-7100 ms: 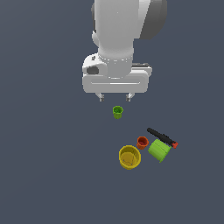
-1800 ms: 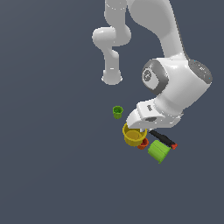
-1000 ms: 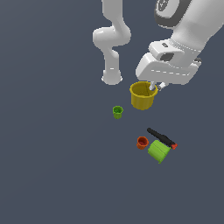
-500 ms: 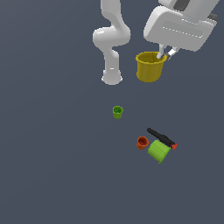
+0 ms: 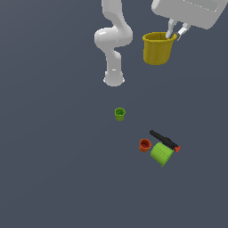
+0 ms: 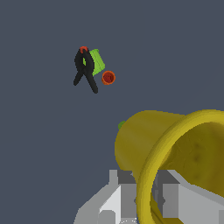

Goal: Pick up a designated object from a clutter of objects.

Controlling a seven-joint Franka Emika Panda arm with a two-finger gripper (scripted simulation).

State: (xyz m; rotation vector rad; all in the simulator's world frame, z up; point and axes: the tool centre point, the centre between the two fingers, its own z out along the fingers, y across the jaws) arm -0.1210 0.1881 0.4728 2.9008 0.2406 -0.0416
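While the end effector (image 5: pixel 177 34) pinches the rim of the mustard-yellow cup (image 5: pixel 158 48), the cup hangs upright high above the desk (image 5: pixel 53 169), well apart from the rest of the clutter. Below, the tiny green cup (image 5: pixel 120 114) stands alone. Nearer the exterior view's right, the orange-red cup (image 5: pixel 145 145) sits just beside the lime-green cylinder (image 5: pixel 161 153), and the black spring clamp lies against that cylinder.
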